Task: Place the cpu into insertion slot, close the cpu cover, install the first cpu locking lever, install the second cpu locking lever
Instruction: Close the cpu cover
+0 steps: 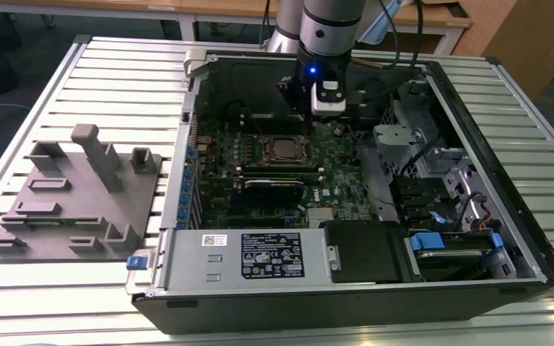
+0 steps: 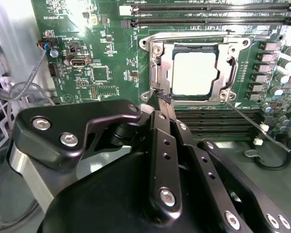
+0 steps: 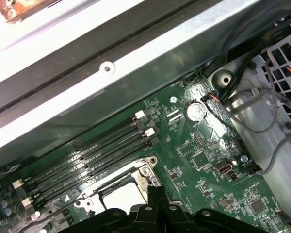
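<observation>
The cpu (image 2: 194, 73) lies flat in the insertion slot (image 1: 282, 149) on the green motherboard, its pale metal top showing through the window of the cpu cover (image 2: 229, 68). The cover lies down over the chip. A thin wire locking lever (image 2: 254, 124) sticks out slantwise from one socket corner, away from the frame. My gripper (image 2: 163, 97) is shut with nothing between its fingers, and its tips are right at the socket corner opposite that lever. In the first wrist view the fingers (image 3: 153, 194) sit at the cover's edge (image 3: 144, 172). In the exterior view the gripper (image 1: 323, 108) hangs just behind the socket.
Black memory slots (image 2: 208, 9) run along both sides of the socket. A black expansion card (image 1: 275, 186) lies in front of it, and a power supply (image 1: 248, 256) stands at the case front. Loose grey cables (image 2: 19, 92) hang by the case wall. A grey fixture (image 1: 75, 194) stands at the exterior view's left.
</observation>
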